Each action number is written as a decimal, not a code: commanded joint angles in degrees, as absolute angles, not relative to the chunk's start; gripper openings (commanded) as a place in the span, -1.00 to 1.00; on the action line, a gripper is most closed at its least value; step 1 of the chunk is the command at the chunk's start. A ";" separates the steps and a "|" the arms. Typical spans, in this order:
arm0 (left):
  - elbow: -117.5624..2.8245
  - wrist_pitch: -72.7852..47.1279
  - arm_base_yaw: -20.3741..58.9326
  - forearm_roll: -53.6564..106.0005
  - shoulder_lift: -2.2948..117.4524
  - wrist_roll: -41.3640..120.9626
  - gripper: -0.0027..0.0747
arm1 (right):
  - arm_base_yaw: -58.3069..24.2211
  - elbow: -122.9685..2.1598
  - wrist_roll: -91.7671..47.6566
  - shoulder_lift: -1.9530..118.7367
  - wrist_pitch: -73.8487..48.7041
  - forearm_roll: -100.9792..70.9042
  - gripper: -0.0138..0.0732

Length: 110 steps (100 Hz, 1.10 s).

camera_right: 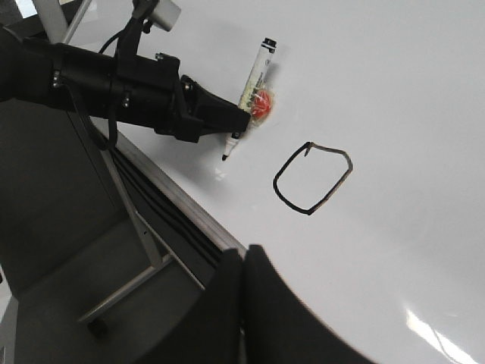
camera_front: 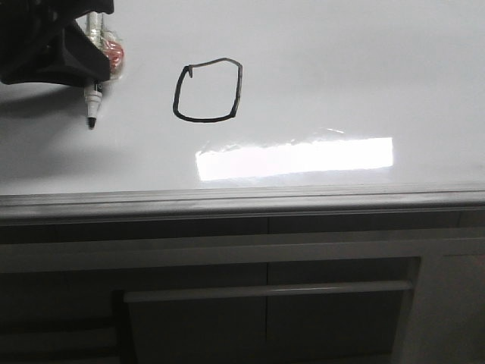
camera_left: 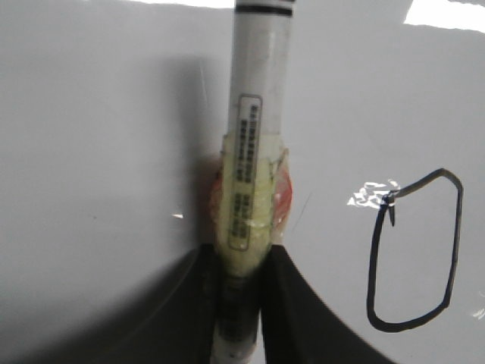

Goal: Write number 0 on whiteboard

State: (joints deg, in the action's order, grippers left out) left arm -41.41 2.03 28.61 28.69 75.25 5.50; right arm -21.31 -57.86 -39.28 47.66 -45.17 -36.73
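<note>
The number 0 (camera_front: 208,91) is a boxy black closed loop drawn on the whiteboard (camera_front: 341,83). It also shows in the left wrist view (camera_left: 415,250) and the right wrist view (camera_right: 312,178). My left gripper (camera_front: 95,57) is at the far left, shut on a white marker pen (camera_front: 94,102) wrapped in yellowish and red tape. The pen tip points down, to the left of the 0 and apart from it. In the left wrist view the pen (camera_left: 254,152) sits between the two black fingers. My right gripper (camera_right: 244,254) is shut and empty above the board's near edge.
A bright rectangular glare patch (camera_front: 295,158) lies on the board below the 0. The board's grey metal edge strip (camera_front: 242,199) runs across the front. A dark grey panelled cabinet front (camera_front: 265,303) is below it. The left arm (camera_right: 114,83) reaches over the board's edge.
</note>
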 commanded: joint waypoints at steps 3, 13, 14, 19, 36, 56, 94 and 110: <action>-42.82 4.28 28.44 29.72 75.50 5.07 -0.98 | -20.92 -59.26 -39.40 47.26 -42.92 -39.21 -0.84; -42.82 4.28 28.44 29.72 75.50 5.07 -0.97 | -20.92 -59.26 -39.40 47.26 -43.71 -39.21 -0.84; -42.82 4.28 28.44 29.72 75.50 5.07 -0.96 | -20.92 -59.26 -39.40 47.26 -43.76 -39.21 -0.84; -42.82 4.28 28.44 29.72 75.50 5.07 -0.86 | -20.92 -59.26 -39.40 47.26 -43.90 -39.21 -0.84; -42.82 4.28 28.44 29.72 75.39 5.07 -0.07 | -20.92 -59.26 -39.40 47.26 -43.99 -39.21 -0.84; -42.82 4.15 28.44 29.72 75.30 5.07 0.25 | -20.92 -59.26 -39.40 47.26 -43.41 -39.21 -0.84; -42.82 -0.76 28.44 26.96 65.72 5.17 0.23 | -20.92 -59.17 -41.31 47.11 -39.81 -39.21 -0.84; -42.49 -7.03 28.44 21.29 58.99 5.17 0.01 | -20.92 -55.78 -43.75 44.68 -31.38 -39.30 -0.84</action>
State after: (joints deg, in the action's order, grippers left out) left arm -41.30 -6.99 28.60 24.18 63.55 5.50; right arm -21.31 -56.27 -42.12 46.55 -39.71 -37.12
